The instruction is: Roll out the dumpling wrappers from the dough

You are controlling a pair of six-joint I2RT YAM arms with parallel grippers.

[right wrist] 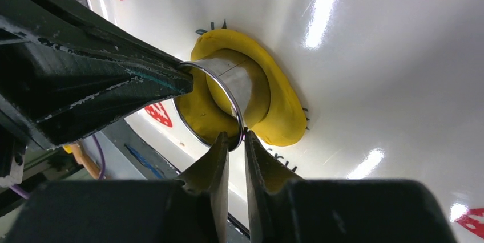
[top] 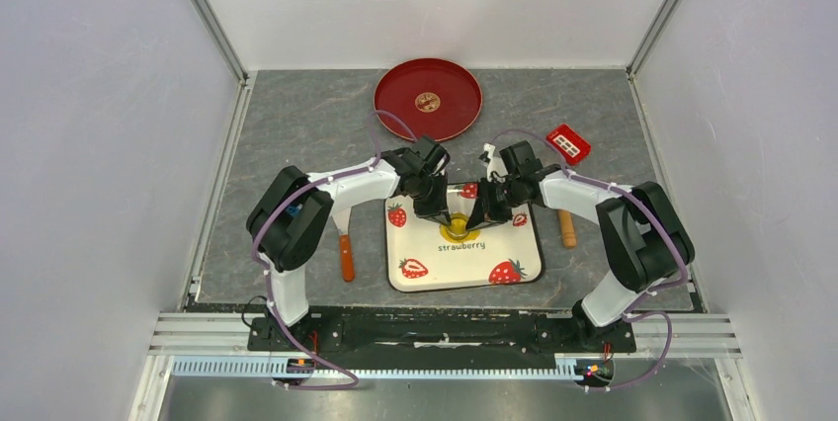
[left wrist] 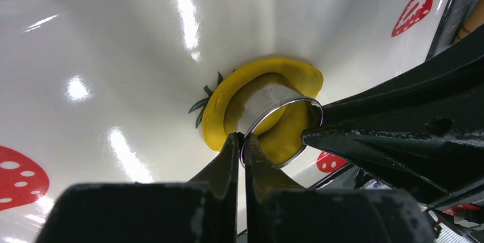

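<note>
A flattened piece of yellow dough (top: 460,229) lies on the white strawberry tray (top: 464,268). A metal ring cutter (left wrist: 268,97) stands in the dough (left wrist: 220,112). My left gripper (left wrist: 241,137) is shut on the ring's near rim. My right gripper (right wrist: 235,139) is shut on the opposite rim of the ring (right wrist: 237,80), with dough (right wrist: 279,112) spread around it. From above, the left gripper (top: 445,215) and right gripper (top: 477,218) meet over the dough. A small tan round emblem is printed in the middle of the red plate (top: 395,117).
An orange-handled knife (top: 346,255) lies left of the tray. A wooden handle (top: 566,228) lies to its right, partly under my right arm. A small red box (top: 568,143) sits at the back right. White walls enclose the grey table.
</note>
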